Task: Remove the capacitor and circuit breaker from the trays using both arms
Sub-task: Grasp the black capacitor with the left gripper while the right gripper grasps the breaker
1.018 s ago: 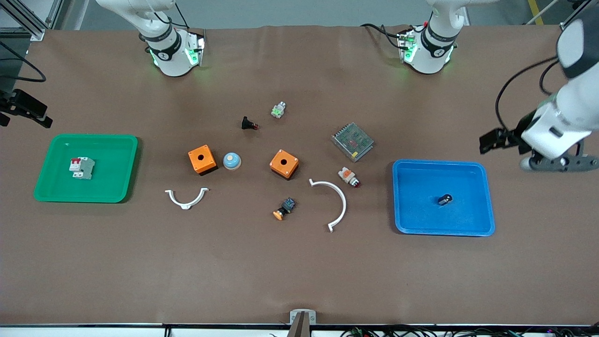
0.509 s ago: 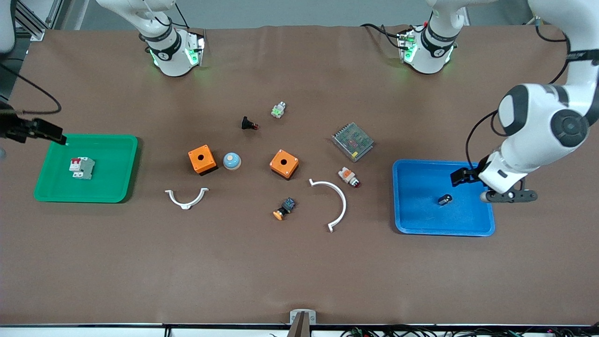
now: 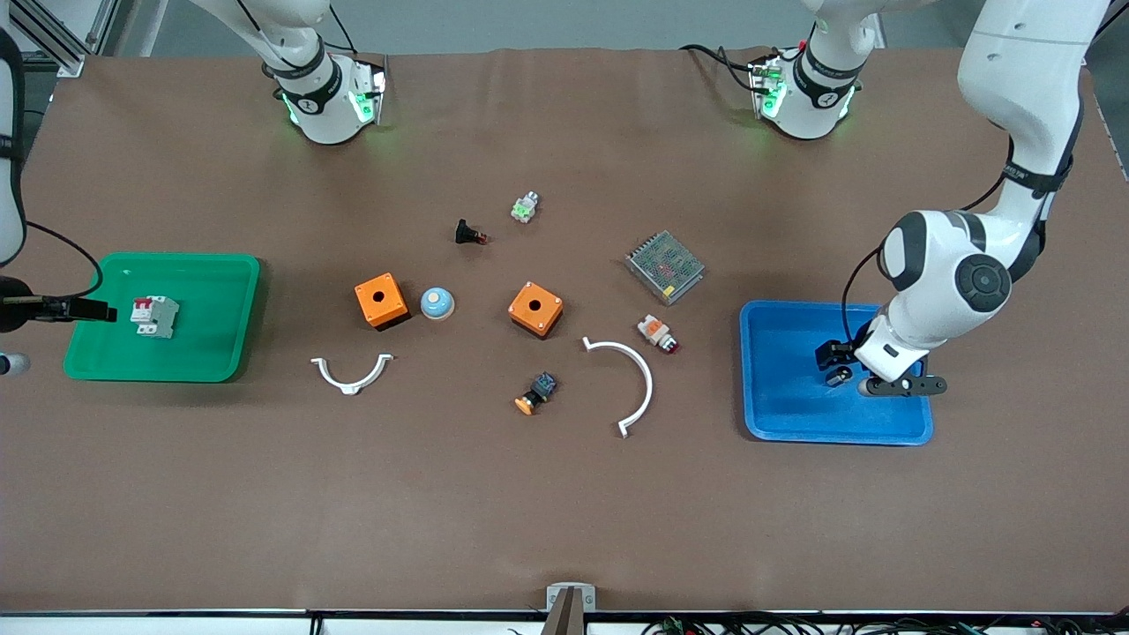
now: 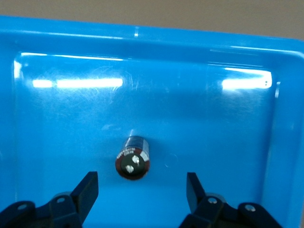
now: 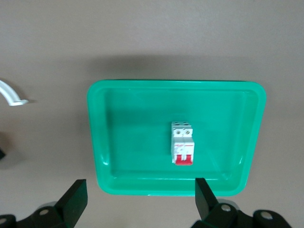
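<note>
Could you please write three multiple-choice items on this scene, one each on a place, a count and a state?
1. Where does the capacitor lie?
A. in the blue tray
B. in the green tray
C. on the bare table

2. How many orange boxes stand on the table?
A. one
B. two
C. four

3. How do the fingers of the left hand stand?
A. shut with nothing between them
C. apart, with the capacitor loose near the gap
B. clamped on the breaker

Key: 1 A, the left wrist view shows the capacitor on the blue tray's floor. 2 B, one orange box and a second orange box stand at mid-table. 3 C, blue floor shows between each finger and the capacitor; the breaker lies in the green tray, under the open right hand.
</note>
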Motion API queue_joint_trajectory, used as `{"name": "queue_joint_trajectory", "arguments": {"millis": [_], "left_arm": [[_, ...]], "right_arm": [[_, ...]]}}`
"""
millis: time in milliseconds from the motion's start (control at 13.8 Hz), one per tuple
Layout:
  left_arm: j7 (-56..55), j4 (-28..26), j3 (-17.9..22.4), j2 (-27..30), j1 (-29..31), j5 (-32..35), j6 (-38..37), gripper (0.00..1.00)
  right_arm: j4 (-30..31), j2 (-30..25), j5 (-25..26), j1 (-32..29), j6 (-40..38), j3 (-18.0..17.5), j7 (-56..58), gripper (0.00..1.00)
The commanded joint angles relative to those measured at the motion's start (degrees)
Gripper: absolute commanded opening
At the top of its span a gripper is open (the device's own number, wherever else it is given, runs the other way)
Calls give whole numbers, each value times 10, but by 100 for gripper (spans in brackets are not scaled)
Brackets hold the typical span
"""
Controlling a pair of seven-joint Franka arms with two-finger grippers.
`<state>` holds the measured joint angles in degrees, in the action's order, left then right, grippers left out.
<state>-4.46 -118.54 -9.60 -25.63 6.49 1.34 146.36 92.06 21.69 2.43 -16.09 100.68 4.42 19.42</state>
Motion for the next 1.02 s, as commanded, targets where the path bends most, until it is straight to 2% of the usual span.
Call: {"name": "queue_joint_trajectory", "arguments": {"millis": [0,145,436,655,945], "left_arm": [[7,12,-3,-20,9,12,12,75],[5,13,-3,-21,8,12,12,71],[5,25,-3,-28,8,12,11,56],[3,37,-3,-42,8,12,11,55],[3,38,-3,-44,10,12,10,49]], "right_arm": [[20,5,6,-31,26,-9,52,100],[52,4,6,-51,65,-9,92,100],[159,-5,4,-81,191,-9,98,99],[215,-4,1,-92,252,-10,97,99],[249,-3,-1,-94,304,-9,97,98]]}}
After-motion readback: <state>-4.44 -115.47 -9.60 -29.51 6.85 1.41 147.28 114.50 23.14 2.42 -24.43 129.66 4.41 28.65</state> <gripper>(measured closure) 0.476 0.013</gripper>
